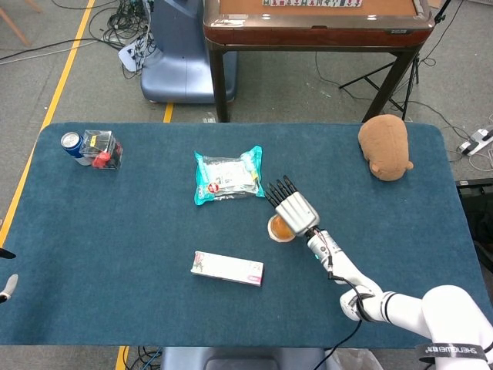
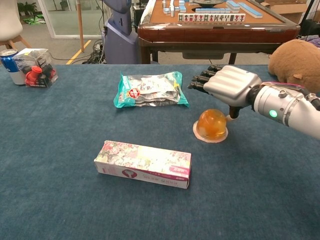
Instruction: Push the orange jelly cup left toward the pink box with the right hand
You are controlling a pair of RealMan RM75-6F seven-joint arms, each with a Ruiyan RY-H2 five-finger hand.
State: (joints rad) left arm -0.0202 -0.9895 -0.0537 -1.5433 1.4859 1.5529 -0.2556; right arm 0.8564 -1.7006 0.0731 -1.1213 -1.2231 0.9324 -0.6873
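The orange jelly cup [image 1: 279, 228] [image 2: 212, 125] stands dome-up on the blue table, right of and slightly beyond the pink box [image 1: 227, 268] [image 2: 143, 164], which lies flat. My right hand [image 1: 294, 206] [image 2: 227, 85] hovers over the cup's right side, its fingers stretched out toward the far left and holding nothing. Its thumb hangs down right beside the cup's right edge; whether it touches I cannot tell. Only a grey sliver of my left hand [image 1: 6, 287] shows at the left edge of the head view.
A teal snack bag [image 1: 227, 176] [image 2: 150, 90] lies just beyond the cup and hand. A brown plush toy [image 1: 385, 146] [image 2: 297, 57] sits far right. A can [image 1: 71, 144] [image 2: 9, 62] and a clear box [image 1: 102, 149] [image 2: 36, 67] stand far left.
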